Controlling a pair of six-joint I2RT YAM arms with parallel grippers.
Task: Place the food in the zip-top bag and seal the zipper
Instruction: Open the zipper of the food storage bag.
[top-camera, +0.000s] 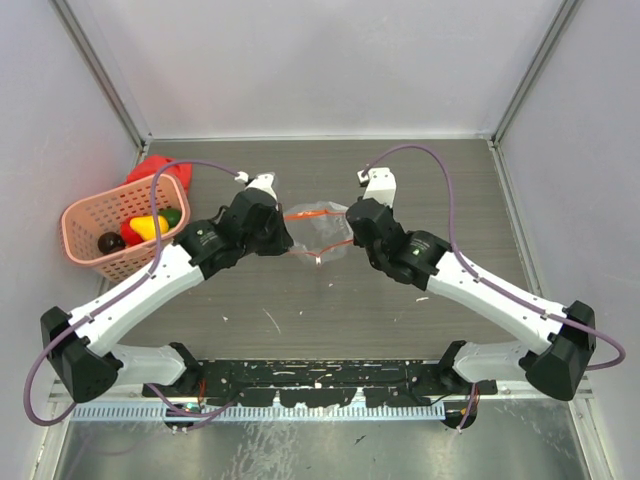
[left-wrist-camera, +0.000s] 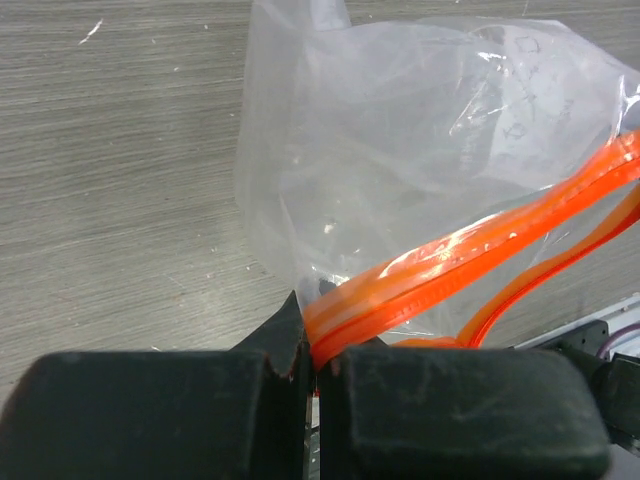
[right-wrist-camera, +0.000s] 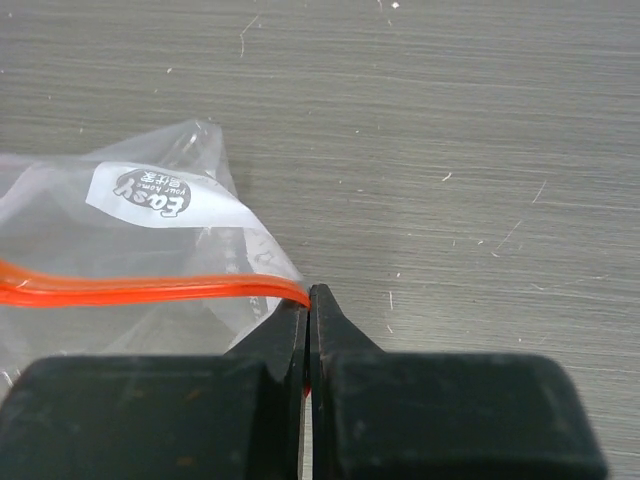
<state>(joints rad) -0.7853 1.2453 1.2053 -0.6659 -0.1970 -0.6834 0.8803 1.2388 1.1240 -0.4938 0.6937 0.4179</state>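
Note:
The clear zip-top bag (top-camera: 318, 228) hangs between my two grippers at mid-table, its mouth held apart. My left gripper (top-camera: 281, 238) is shut on the left end of the orange zipper (left-wrist-camera: 450, 265). My right gripper (top-camera: 349, 229) is shut on the zipper's right end (right-wrist-camera: 150, 290). A white label shows on the bag (right-wrist-camera: 140, 192) in the right wrist view. The bag (left-wrist-camera: 400, 140) looks to have nothing in it. Toy food, yellow (top-camera: 150, 226), green (top-camera: 173, 214) and dark (top-camera: 109, 241), lies in the pink basket (top-camera: 85, 214) at the far left.
A red thing (top-camera: 150, 167) sits behind the basket against the left wall. Side walls stand close on the left and right. Both arms reach inward from the near edge and meet at the bag.

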